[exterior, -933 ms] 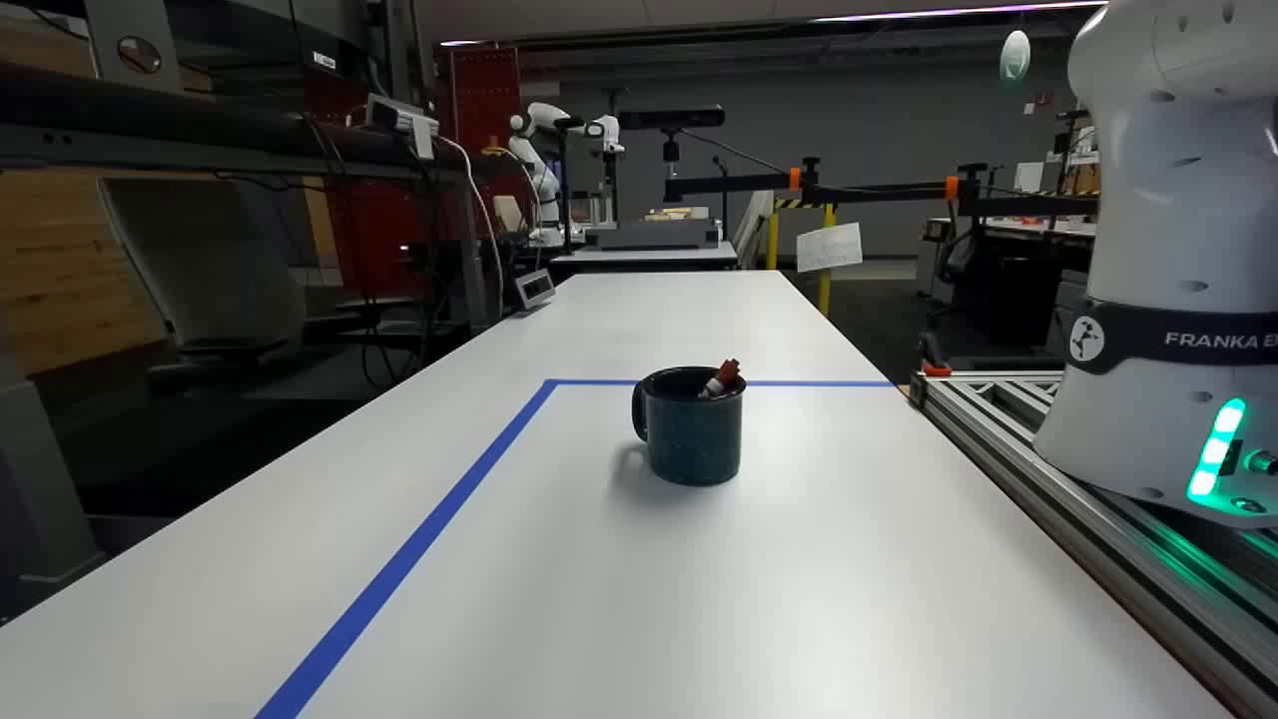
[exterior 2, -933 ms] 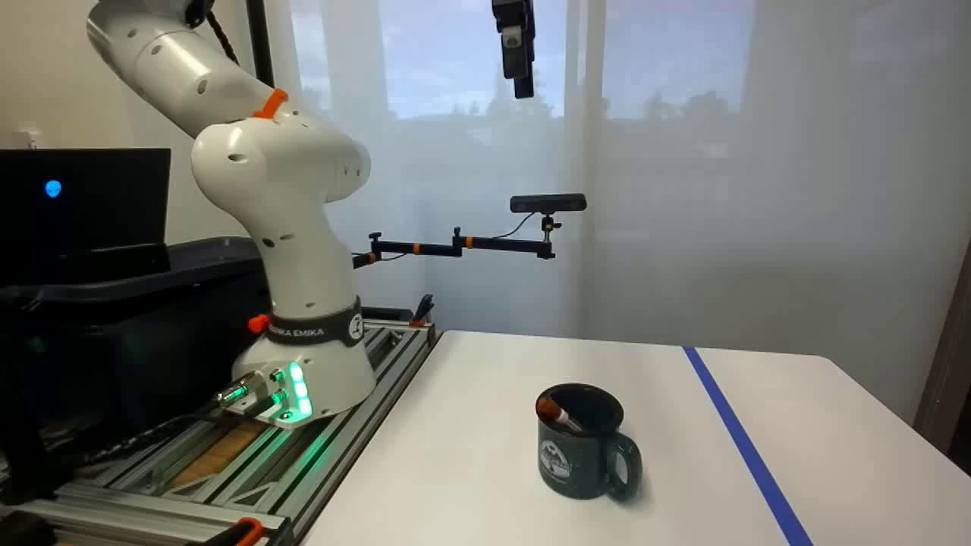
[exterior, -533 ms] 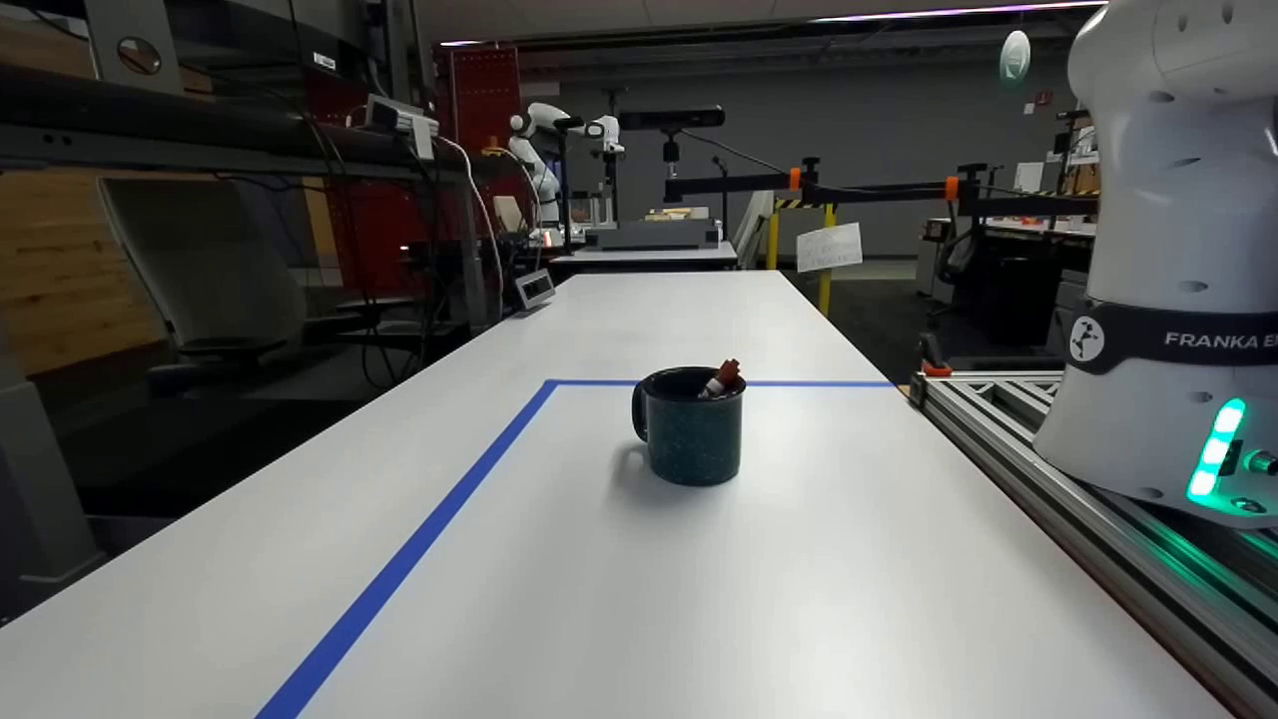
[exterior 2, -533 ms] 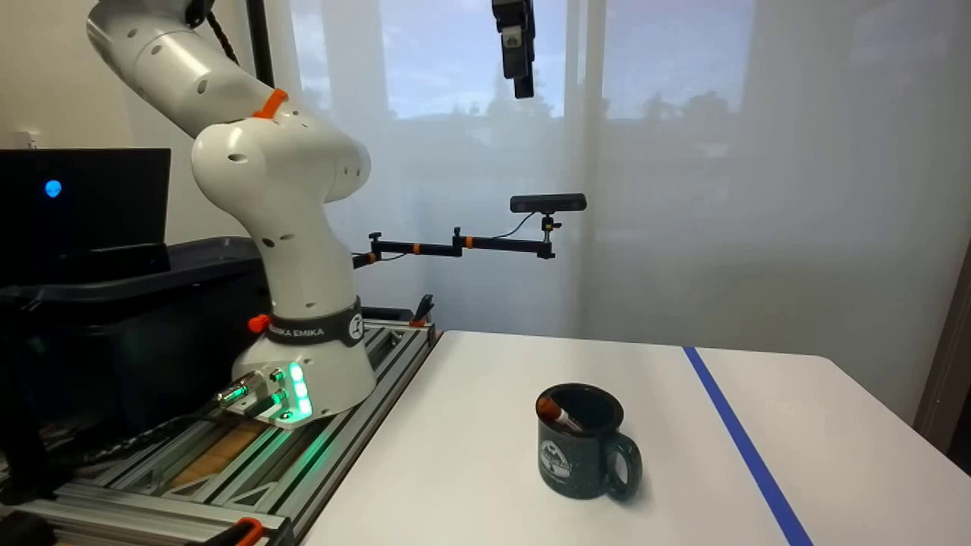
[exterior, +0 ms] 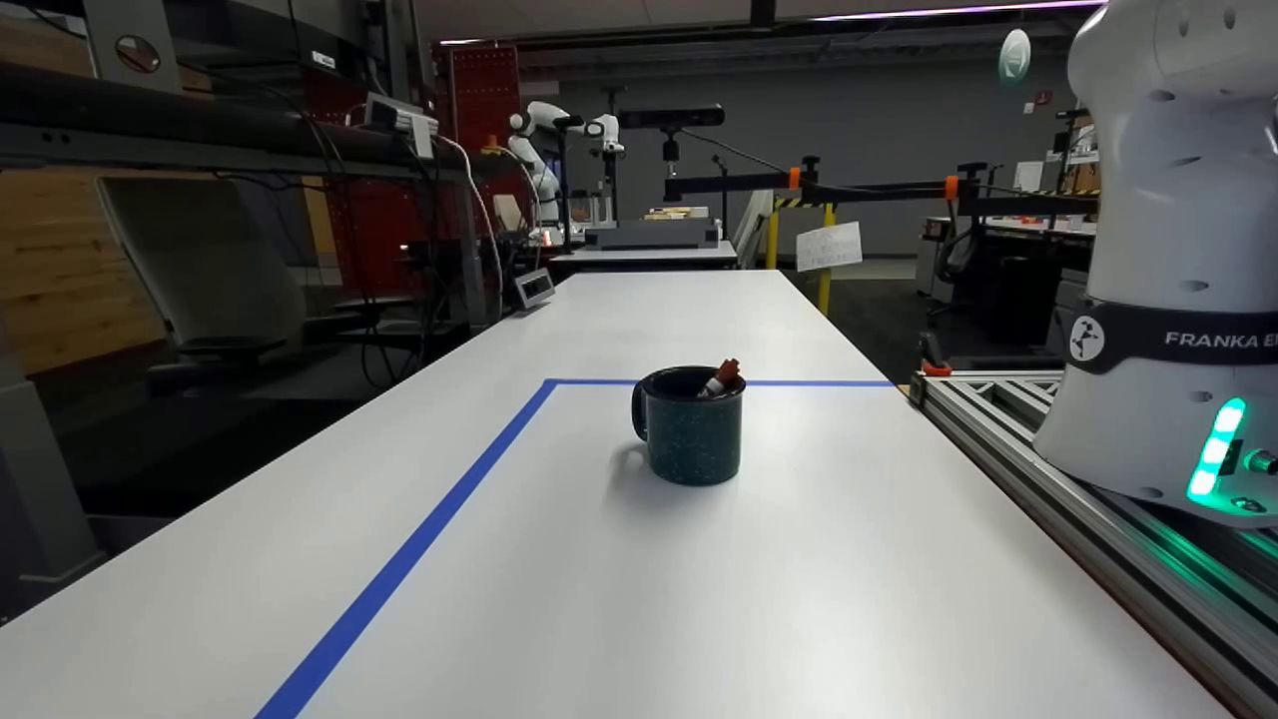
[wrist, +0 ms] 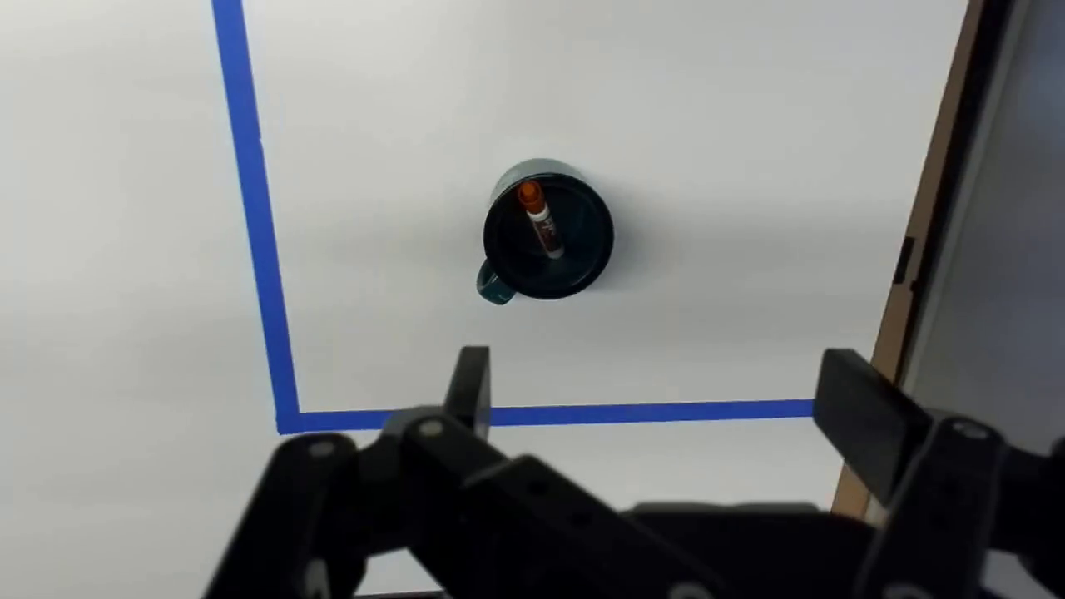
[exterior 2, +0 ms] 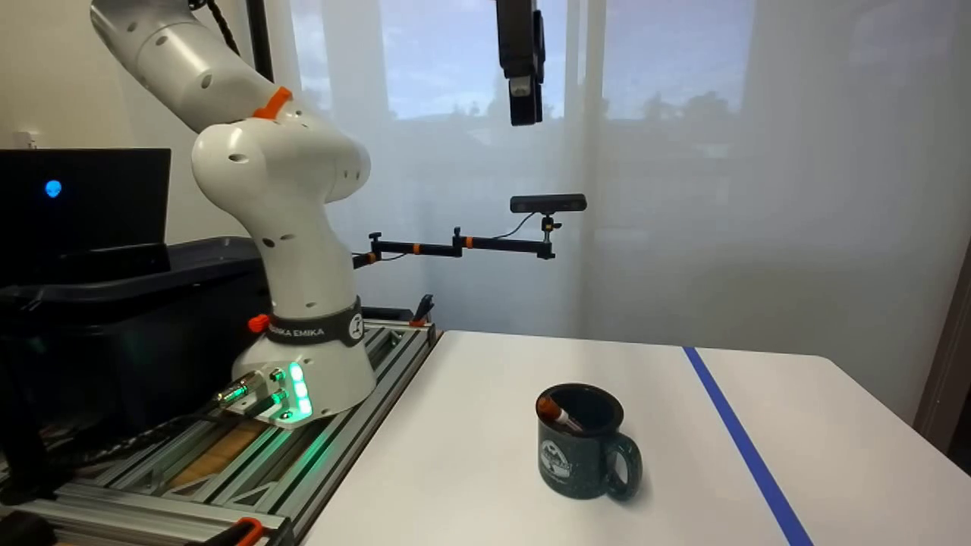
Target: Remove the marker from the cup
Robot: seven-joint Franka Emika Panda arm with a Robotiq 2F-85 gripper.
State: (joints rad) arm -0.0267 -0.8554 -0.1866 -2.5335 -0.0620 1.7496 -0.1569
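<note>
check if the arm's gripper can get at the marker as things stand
Likely yes: the gripper hangs open, and nothing visible blocks its way to the marker, which leans inside the cup. It would probably need lowering first.

The arm (exterior 2: 281, 167) is glossy white, the claw (wrist: 656, 363) black.

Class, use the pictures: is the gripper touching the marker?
Apart. In an exterior view, the gripper hangs high above the marker in the cup, with a wide, open gap plainly showing between them.
</note>
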